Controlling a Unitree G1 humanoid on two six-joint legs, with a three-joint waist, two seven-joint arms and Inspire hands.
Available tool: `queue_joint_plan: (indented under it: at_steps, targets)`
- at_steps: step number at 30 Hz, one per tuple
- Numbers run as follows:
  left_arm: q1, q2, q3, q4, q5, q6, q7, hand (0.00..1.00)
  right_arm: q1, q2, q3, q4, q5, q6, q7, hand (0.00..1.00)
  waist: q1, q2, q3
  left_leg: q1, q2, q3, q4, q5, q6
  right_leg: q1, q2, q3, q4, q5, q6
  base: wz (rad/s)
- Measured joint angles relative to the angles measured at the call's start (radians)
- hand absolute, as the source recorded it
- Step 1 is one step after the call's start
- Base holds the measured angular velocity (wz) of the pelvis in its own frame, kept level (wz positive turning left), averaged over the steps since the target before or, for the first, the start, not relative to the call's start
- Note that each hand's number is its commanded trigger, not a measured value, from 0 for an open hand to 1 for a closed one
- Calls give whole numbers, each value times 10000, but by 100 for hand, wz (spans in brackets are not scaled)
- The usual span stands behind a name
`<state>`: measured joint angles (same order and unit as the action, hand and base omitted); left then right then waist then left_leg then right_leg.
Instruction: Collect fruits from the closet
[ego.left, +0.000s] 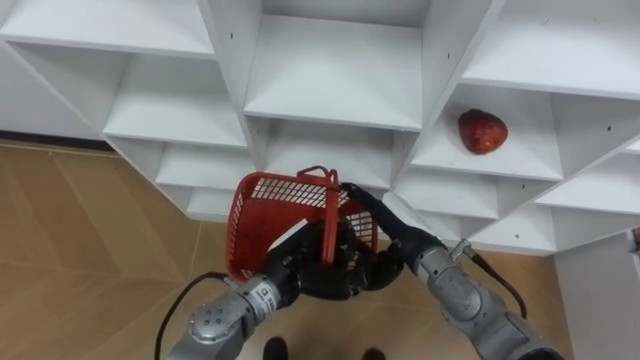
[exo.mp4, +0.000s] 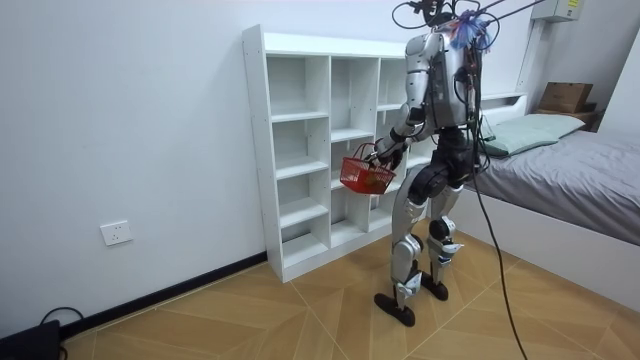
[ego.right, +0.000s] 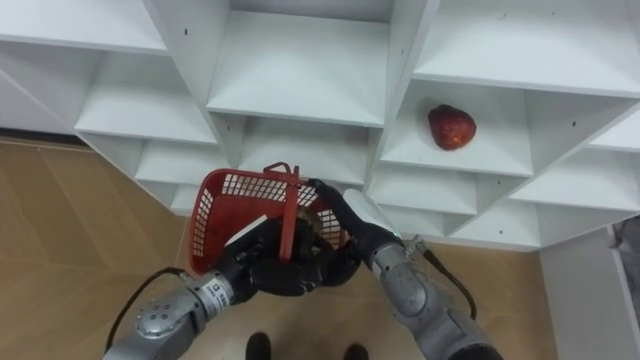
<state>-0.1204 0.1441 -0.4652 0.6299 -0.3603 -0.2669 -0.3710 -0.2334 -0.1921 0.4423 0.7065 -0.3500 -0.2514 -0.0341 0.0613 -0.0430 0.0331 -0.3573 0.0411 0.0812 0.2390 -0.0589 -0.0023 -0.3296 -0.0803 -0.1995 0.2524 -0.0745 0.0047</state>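
Red fruit (ego.left: 482, 131) lies on a shelf in the white closet's third column from the left, near that compartment's left wall. Below it, well apart, the red mesh basket (ego.left: 270, 215) hangs before the lower shelves. The left hand (ego.left: 310, 275) is curled round its upright handle (ego.left: 328, 225). The right hand (ego.left: 375, 215) lies over the basket's right rim; its fingers are open.

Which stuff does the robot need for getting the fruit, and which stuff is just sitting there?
For the job: the red fruit on a shelf, the white closet, the red basket, and the left hand gripping its handle.
Just lying about: the bed, the pillow, the cardboard box, the wall socket.
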Motion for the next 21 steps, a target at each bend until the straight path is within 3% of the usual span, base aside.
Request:
queue_joint_plan:
  at_steps: [4,8,11,15,21]
  targets:
    - [0,2,26,0,22,0,114,100,9,11,-3,-2,3,0,-85,0,4,10,-17,7,-2,-1,-12,2,-4,-1,2,-14,-9,1,-1,0]
    - [151,128,194,1,-2,-1,304,100,193,-12,-51,-109,162,-120,-293,0,-10,85,-86,100,-2,3,-33,-2,-9,80,11,11,-53,3,-2,-1]
    - [275,324,312,140,-9,-17,379,100,296,-17,-52,-121,507,-203,-320,0,-12,93,-91,255,18,8,-63,-28,-40,227,49,39,-117,6,-7,-5]
    - [360,315,595,886,33,-12,653,100,332,25,-293,-140,759,-205,-402,0,-25,94,-91,487,24,59,-145,-35,-50,397,63,85,-145,4,-5,-4]
    - [801,304,1109,912,5,-14,883,100,911,-26,-837,-813,1729,-366,-619,0,-32,101,-95,765,26,120,-224,-38,-52,640,68,120,-194,-1,3,-2]
